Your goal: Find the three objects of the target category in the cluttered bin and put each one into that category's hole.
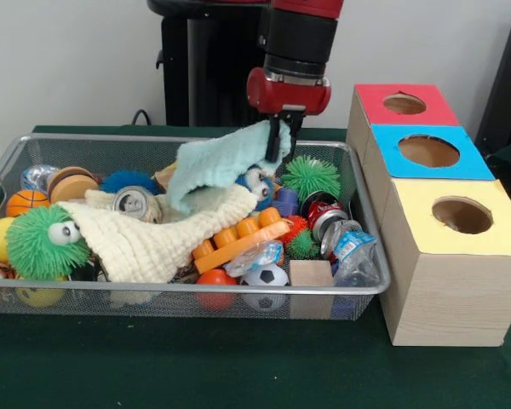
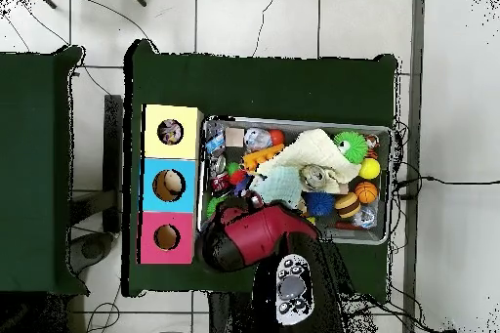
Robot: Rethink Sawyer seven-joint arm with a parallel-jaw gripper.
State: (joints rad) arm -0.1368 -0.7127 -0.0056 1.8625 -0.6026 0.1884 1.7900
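Observation:
My gripper (image 1: pixel 281 143) hangs over the back right of the wire mesh bin (image 1: pixel 196 290), shut on one corner of a pale mint cloth (image 1: pixel 217 166). That corner is lifted and the cloth drapes down to the left over the clutter. In the overhead view the mint cloth (image 2: pixel 283 185) lies by the red arm (image 2: pixel 259 236), which hides the fingers. Right of the bin stand three boxes with holes: red (image 1: pixel 404 104), blue (image 1: pixel 427 151) and yellow (image 1: pixel 462 215).
The bin holds a cream knitted cloth (image 1: pixel 153 239), a green fuzzy ball with eyes (image 1: pixel 43 243), a spiky green ball (image 1: pixel 311 177), a silver can (image 1: pixel 136 203), a red can (image 1: pixel 326 215), an orange toy brick (image 1: pixel 238 239), a soccer ball (image 1: pixel 266 277) and a wooden block (image 1: pixel 311 274).

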